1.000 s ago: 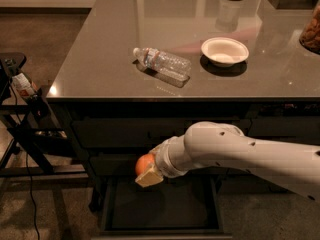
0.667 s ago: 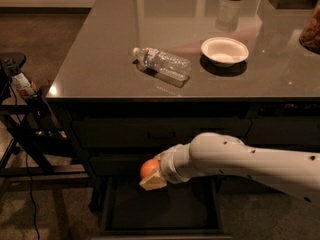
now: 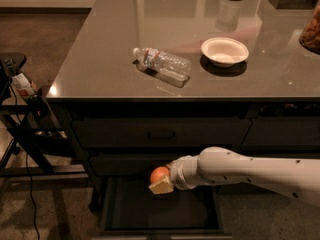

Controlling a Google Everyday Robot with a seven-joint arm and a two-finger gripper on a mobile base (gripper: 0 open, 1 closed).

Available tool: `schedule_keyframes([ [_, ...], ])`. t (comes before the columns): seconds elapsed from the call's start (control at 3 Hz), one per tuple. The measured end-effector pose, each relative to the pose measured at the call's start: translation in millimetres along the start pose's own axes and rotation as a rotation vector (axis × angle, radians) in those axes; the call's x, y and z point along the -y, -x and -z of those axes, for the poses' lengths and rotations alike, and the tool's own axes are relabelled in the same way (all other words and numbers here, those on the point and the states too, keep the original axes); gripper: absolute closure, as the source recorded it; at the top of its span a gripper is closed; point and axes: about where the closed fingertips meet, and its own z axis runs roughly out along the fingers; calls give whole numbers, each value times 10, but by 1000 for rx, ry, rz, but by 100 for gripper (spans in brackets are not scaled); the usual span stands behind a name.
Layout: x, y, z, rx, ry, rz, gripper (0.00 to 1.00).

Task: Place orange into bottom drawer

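Over the bottom drawer's (image 3: 150,210) rear edge, about at the centre, we have the gripper (image 3: 161,181), jaws clenched on the orange (image 3: 159,174). Open tray lies straight below it, so we'd lower, then release.

A single camera stands high in front of the cabinet, looking down and forward over the counter (image 3: 100,59) at middling range (the far edge is cropped at the top). The open bottom drawer (image 3: 150,209) meets the lower edge; the gripper (image 3: 160,180), clasping the orange (image 3: 159,173), sits low centre, its arm (image 3: 240,171) entering from the right
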Motion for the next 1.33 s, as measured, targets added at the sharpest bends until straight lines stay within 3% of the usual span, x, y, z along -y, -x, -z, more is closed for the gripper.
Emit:
schedule_keyframes([
  [0.33, 0, -1, -1, 0, 0, 0, 100],
  [1.33, 327, -987, -663, -24, 4, -234, 100],
])
